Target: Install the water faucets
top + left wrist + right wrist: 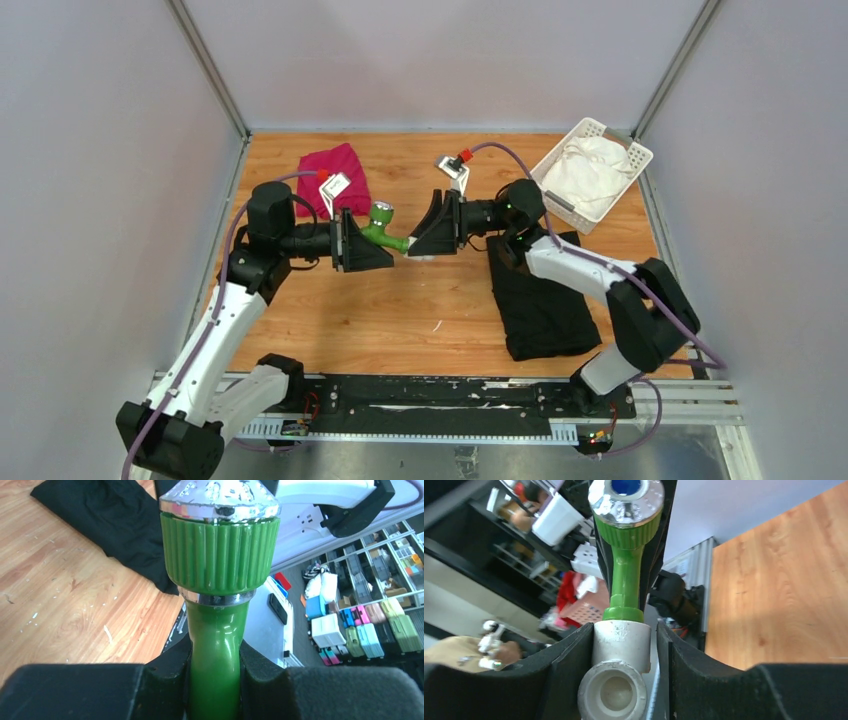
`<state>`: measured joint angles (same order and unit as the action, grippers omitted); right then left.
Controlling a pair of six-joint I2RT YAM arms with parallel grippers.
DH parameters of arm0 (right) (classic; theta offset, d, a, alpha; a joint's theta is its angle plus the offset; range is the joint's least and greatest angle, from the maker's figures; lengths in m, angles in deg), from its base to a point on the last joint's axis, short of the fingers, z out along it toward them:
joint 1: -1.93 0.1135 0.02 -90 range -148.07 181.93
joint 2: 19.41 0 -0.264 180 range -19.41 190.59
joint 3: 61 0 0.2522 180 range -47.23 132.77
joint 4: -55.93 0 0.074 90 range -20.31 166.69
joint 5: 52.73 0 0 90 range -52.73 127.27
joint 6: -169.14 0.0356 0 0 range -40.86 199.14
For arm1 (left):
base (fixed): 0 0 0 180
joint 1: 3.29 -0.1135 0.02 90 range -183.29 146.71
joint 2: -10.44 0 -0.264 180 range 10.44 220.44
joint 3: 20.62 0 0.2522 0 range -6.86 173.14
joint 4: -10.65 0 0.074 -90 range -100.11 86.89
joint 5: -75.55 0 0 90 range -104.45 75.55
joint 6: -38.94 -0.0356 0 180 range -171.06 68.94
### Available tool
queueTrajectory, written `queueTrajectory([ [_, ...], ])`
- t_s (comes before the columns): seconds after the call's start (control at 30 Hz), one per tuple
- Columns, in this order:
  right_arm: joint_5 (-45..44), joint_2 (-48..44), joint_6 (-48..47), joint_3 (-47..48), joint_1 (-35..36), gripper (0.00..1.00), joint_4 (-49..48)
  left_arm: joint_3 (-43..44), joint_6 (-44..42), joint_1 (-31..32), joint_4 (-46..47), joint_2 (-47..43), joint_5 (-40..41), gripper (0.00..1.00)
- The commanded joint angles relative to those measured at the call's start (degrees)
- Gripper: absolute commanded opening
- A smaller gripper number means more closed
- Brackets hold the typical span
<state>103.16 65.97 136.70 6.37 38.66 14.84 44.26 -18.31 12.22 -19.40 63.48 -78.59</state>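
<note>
The left arm (pixel 215 330) reaches from the near left corner out over the wooden bench (pixel 420 320). Behind its wrist, a red cloth (pixel 335 168) lies crumpled on the far part of the bench.

The left hand (pixel 370 240) is pinching the green tap (pixel 383 225). In the left wrist view, both dark pads (pixel 75 690) press against the smooth green stem. The ribbed round knob with its silver cap stands beyond the fingertips.

The tap is held up off the bench, about midway between the two hands. Its lower end points right and meets the white pipe fitting (pixel 620 645). In the right wrist view, the tap's green collar sits against the top mouth of the fitting. A second round opening of the fitting faces the camera.

The right hand (pixel 428 240) comes in from the right with one finger on each side of the fitting. One pad (pixel 569 670) lies against the fitting, and a thin slit shows along the other side. I cannot tell whether this hand is really pinching the fitting or only bracketing it.

Beneath the right arm (pixel 590 275) a black cloth (pixel 540 300) lies flat on the bench. Further right, in the far corner, a white basket (pixel 640 155) sits at an angle. A white cloth (pixel 588 170) is bundled inside it.
</note>
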Motion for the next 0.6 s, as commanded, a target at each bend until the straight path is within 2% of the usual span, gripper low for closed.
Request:
queueTrajectory([
  [0.0,2.4,8.2,33.4,2.5,-2.8,0.53,-34.4,-0.1,-1.4,0.2,3.2,-2.4,-2.2,0.0],
  [0.07,3.1,11.3,37.8,3.7,-3.3,0.51,-36.6,0.1,-1.7,0.2,3.4,-3.0,-1.9,0.0],
  [0.13,3.8,11.9,36.6,3.9,-3.3,0.5,-36.5,0.3,-1.9,0.3,3.6,-3.7,-1.6,0.0],
  [0.17,4.2,11.4,35.4,3.7,-3.4,0.53,-35.7,0.4,-1.9,0.2,3.6,-3.8,-1.6,0.0],
  [0.2,4.6,10.9,34.1,3.4,-3.5,0.63,-34.7,0.5,-2.0,0.2,3.5,-3.8,-1.6,0.0],
  [0.27,4.7,8.8,31.1,2.6,-4.3,0.94,-32.8,0.8,-1.9,0.3,3.0,-3.8,-1.6,0.0],
  [0.3,4.8,7.5,28.6,1.9,-5.1,0.98,-29.9,0.9,-2.0,0.2,2.8,-3.8,-1.7,0.0],
  [0.37,4.4,3.2,21.6,0.1,-7.9,0.99,-21.9,1.5,-2.1,0.2,1.5,-3.3,-2.0,0.0],
  [0.43,2.4,-2.5,11.5,-2.7,-11.7,0.99,-9.4,2.5,-2.2,0.2,-0.4,-1.8,-3.6,0.0],
  [0.5,-2.0,-9.1,-3.3,-3.0,-14.9,0.99,15.6,4.0,-2.7,0.2,-2.7,-0.6,-3.5,0.0],
  [0.53,-7.1,-12.9,-18.4,-1.4,-15.7,0.99,30.0,4.6,-3.1,0.2,-3.9,-0.2,-2.8,0.0],
  [0.57,-14.8,-16.6,-29.5,1.1,-15.1,0.99,45.7,5.1,-3.2,0.2,-4.7,0.0,-2.4,0.0],
])
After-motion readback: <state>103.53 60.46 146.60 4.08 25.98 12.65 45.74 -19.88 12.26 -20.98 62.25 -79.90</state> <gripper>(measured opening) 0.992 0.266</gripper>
